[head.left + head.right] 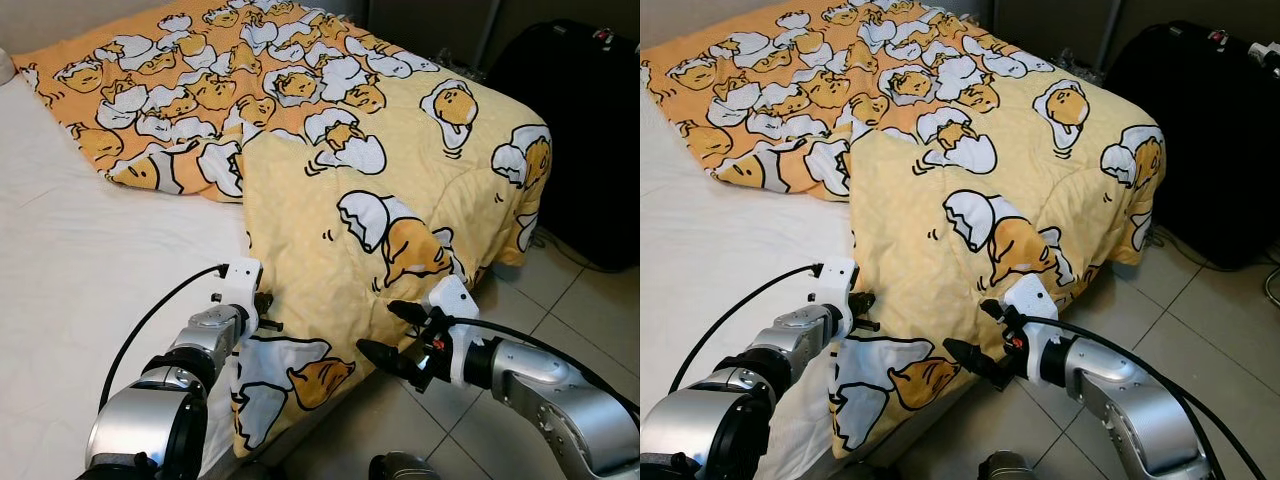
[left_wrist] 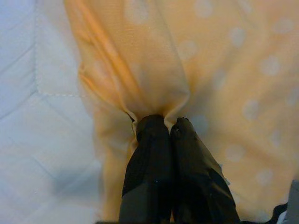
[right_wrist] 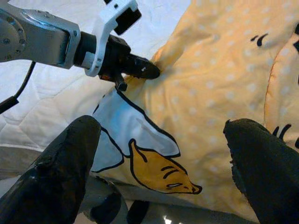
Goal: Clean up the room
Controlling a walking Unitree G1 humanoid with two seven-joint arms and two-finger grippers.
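Note:
A yellow blanket [image 1: 400,180] printed with cartoon eggs lies across the bed and hangs over its near corner. My left gripper [image 1: 268,312] is shut on a fold of the blanket's edge, where it meets the white sheet [image 1: 80,260]. The cloth bunches at the fingertips [image 2: 166,122] in the left wrist view. My right gripper [image 1: 388,332] stands open just in front of the hanging part of the blanket, with nothing between its fingers. In the right wrist view the two fingers frame the blanket's printed edge, and the left gripper [image 3: 152,72] is beyond them.
A large black suitcase [image 1: 580,130] stands on the right past the bed's corner. The tiled floor [image 1: 560,300] lies between it and the bed. A cable runs along the floor near the suitcase.

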